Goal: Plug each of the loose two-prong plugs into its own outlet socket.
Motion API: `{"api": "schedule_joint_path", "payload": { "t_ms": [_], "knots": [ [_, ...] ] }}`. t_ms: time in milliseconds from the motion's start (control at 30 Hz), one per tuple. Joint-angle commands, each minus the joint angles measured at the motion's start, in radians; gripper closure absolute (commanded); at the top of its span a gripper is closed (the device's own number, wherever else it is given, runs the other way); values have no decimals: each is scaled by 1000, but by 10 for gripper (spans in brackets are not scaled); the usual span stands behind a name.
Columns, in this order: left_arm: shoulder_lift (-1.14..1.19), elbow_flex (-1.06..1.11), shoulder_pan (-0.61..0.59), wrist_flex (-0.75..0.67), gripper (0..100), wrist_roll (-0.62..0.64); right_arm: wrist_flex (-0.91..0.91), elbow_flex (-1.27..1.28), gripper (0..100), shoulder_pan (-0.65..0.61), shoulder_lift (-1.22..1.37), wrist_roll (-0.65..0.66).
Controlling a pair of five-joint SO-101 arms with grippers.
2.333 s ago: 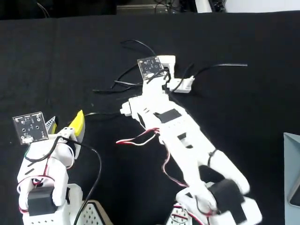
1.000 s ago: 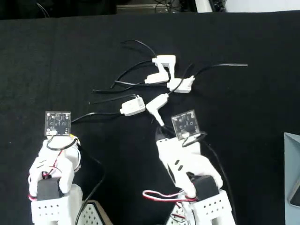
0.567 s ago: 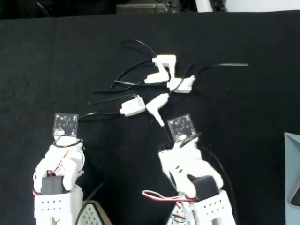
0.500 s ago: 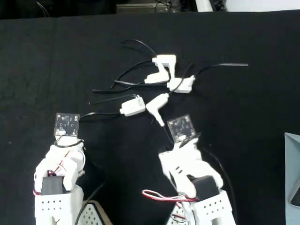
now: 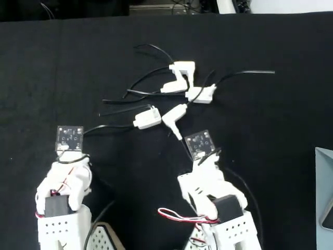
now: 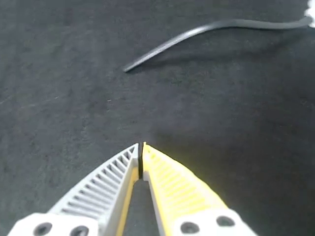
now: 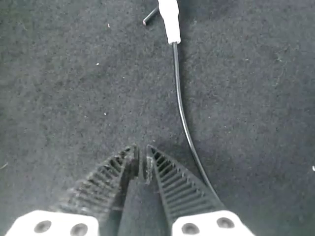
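Several white two-prong plugs and socket blocks lie clustered mid-table in the high view: a socket block (image 5: 183,67), a plug (image 5: 173,86) joined to it, another block (image 5: 203,94), and two loose plugs (image 5: 147,117) (image 5: 175,114), all with black cables. My left gripper (image 6: 141,147) is shut and holds nothing, low over bare black cloth near a cable end (image 6: 129,68). My right gripper (image 7: 141,151) is also shut with nothing in it; a white plug tail (image 7: 170,19) and its cable (image 7: 183,118) lie just beyond it. Both arms (image 5: 65,177) (image 5: 208,182) sit folded near their bases.
The black cloth (image 5: 281,114) covers the whole table. Loose black cables (image 5: 136,86) spread left of the plug cluster. A grey-blue box (image 5: 325,192) stands at the right edge. Open cloth lies between the arms and the cluster.
The right arm has pulled back from over the plug cluster to its base, leaving the plugs on the cloth. The left arm has folded back too, and its fingers have closed.
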Motion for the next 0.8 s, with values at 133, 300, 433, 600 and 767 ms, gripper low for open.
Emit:
{"api": "schedule_joint_path", "payload": {
  "t_ms": [133, 300, 433, 600, 767],
  "knots": [
    [-8, 19, -25, -21, 970, -9, 6, -4, 985, 11, -73, 8],
    [-8, 19, -8, -12, 969, -6, 6, -4, 985, 11, -73, 8],
    [-6, 19, -2, -12, 969, -6, 6, -4, 985, 11, -73, 8],
    [-5, 19, -5, -12, 969, -6, 6, -4, 985, 11, -73, 8],
    [-5, 19, -7, -12, 970, -6, 6, -4, 985, 11, -73, 8]
  ]
}}
